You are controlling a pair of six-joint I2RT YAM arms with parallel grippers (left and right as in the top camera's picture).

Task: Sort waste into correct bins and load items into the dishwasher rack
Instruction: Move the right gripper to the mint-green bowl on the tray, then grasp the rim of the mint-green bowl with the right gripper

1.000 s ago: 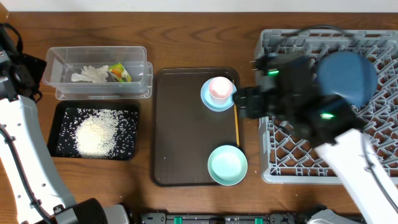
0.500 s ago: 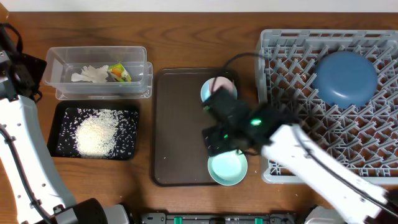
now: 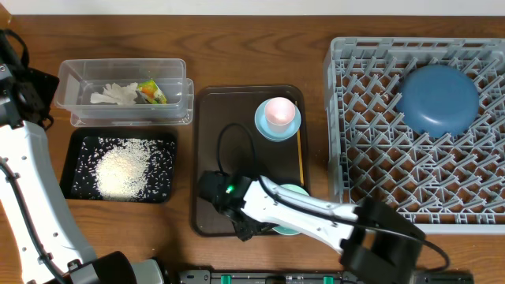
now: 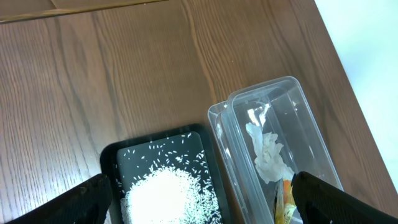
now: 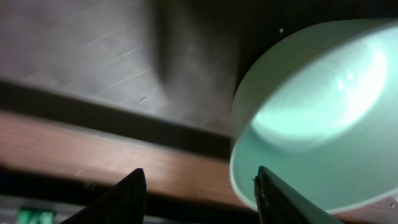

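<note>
The mint-white bowl sits at the front of the brown serving tray. My right gripper is open and low over the bowl's left rim, one fingertip over the inside and the other outside. In the overhead view my right gripper and its arm cover most of the bowl. The pink cup stands on the light-blue dish. A dark-blue bowl lies upside down in the grey rack. My left gripper hangs open above the rice.
The clear tub holds a white tissue and a yellow-green wrapper. In front of it lies the black tray with the rice. The table's front edge runs just below the brown tray.
My right arm swung left from the rack, across the brown tray and down to the mint bowl, and its jaws narrowed. The left arm stayed still.
</note>
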